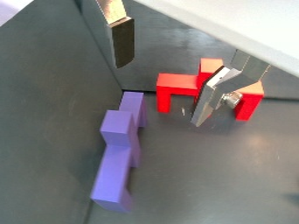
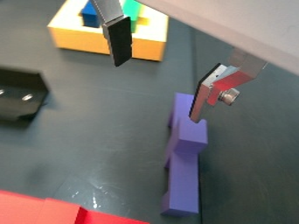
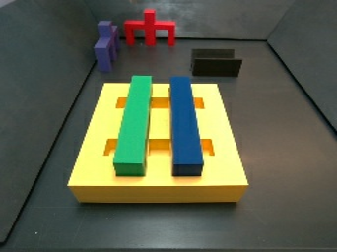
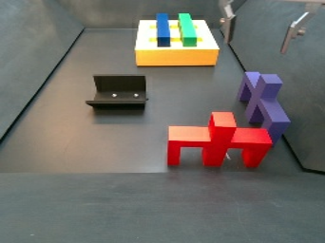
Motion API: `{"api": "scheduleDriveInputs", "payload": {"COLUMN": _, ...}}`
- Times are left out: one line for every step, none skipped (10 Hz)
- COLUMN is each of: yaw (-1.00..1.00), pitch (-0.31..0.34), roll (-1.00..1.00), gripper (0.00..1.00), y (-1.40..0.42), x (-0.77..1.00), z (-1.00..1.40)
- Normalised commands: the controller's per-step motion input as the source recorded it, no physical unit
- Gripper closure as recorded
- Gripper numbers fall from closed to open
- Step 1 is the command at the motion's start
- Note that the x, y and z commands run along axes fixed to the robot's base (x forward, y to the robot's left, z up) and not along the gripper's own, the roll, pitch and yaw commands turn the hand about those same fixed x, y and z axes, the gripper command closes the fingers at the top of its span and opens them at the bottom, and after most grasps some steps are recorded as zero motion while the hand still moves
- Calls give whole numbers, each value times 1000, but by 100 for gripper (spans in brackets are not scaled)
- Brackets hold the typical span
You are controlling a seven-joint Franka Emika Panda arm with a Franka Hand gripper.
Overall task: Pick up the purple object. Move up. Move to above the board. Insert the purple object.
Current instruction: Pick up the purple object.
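Note:
The purple object (image 4: 263,100) stands upright on the dark floor near the right wall, and shows in both wrist views (image 1: 122,157) (image 2: 184,162) and far back in a side view (image 3: 104,46). My gripper (image 4: 263,21) hangs well above it, open, with nothing between its fingers (image 2: 117,39). In both wrist views the purple object lies below the gripper (image 1: 162,93), with one end close under one finger (image 2: 211,96). The board (image 3: 93,148) is a yellow slab (image 4: 178,55) carrying a long green bar (image 3: 134,123) and a long blue bar (image 3: 187,123); it sits apart from the purple object.
A red bridge-shaped piece (image 4: 219,142) stands upright beside the purple object (image 1: 187,87). The black fixture (image 4: 117,92) stands on the floor between the board and the red piece (image 3: 218,62) (image 2: 21,94). Grey walls enclose the floor on several sides.

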Motion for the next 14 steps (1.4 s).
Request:
{"api": "scheduleDriveInputs", "payload": {"yaw": -851, "pitch": -59, "roll": 0, "gripper": 0, "y": 23, "x": -351, "z": -66}}
{"api": "scheduleDriveInputs", "payload": {"yaw": -846, "pitch": -74, "roll": 0, "gripper": 0, "y": 34, "x": -320, "z": -114}}
{"api": "scheduleDriveInputs", "payload": {"yaw": -846, "pitch": -104, "roll": -21, "gripper": 0, "y": 17, "x": -263, "z": -140}}
{"api": "scheduleDriveInputs", "payload": {"yaw": -774, "pitch": -140, "roll": -59, "gripper": 0, "y": 123, "x": -60, "z": -294}}
{"api": "scheduleDriveInputs", "payload": {"yaw": -763, "pitch": -187, "roll": -186, "gripper": 0, "y": 37, "x": 0, "z": -420}}
{"api": "scheduleDriveInputs", "payload": {"yaw": -789, "pitch": -193, "roll": -224, "gripper": 0, "y": 0, "x": 0, "z": -463}}
{"api": "scheduleDriveInputs", "payload": {"yaw": -834, "pitch": -154, "roll": -174, "gripper": 0, "y": 0, "x": 0, "z": -417}}
{"api": "scheduleDriveInputs", "payload": {"yaw": -783, "pitch": -74, "roll": -163, "gripper": 0, "y": 9, "x": -74, "z": -309}}
{"api": "scheduleDriveInputs", "payload": {"yaw": -694, "pitch": -97, "roll": -301, "gripper": 0, "y": 0, "x": -117, "z": -417}}
{"api": "scheduleDriveInputs", "payload": {"yaw": -720, "pitch": -86, "roll": -311, "gripper": 0, "y": 0, "x": -77, "z": -380}}
{"api": "scheduleDriveInputs", "payload": {"yaw": -709, "pitch": -107, "roll": -349, "gripper": 0, "y": 0, "x": -63, "z": -349}}
{"api": "scheduleDriveInputs", "payload": {"yaw": -674, "pitch": -117, "roll": -383, "gripper": 0, "y": 0, "x": -23, "z": -277}}
{"api": "scheduleDriveInputs", "payload": {"yaw": -629, "pitch": -110, "roll": -379, "gripper": 0, "y": 20, "x": 0, "z": -171}}
{"api": "scheduleDriveInputs", "payload": {"yaw": -631, "pitch": -80, "roll": -249, "gripper": 0, "y": 109, "x": 0, "z": -143}}
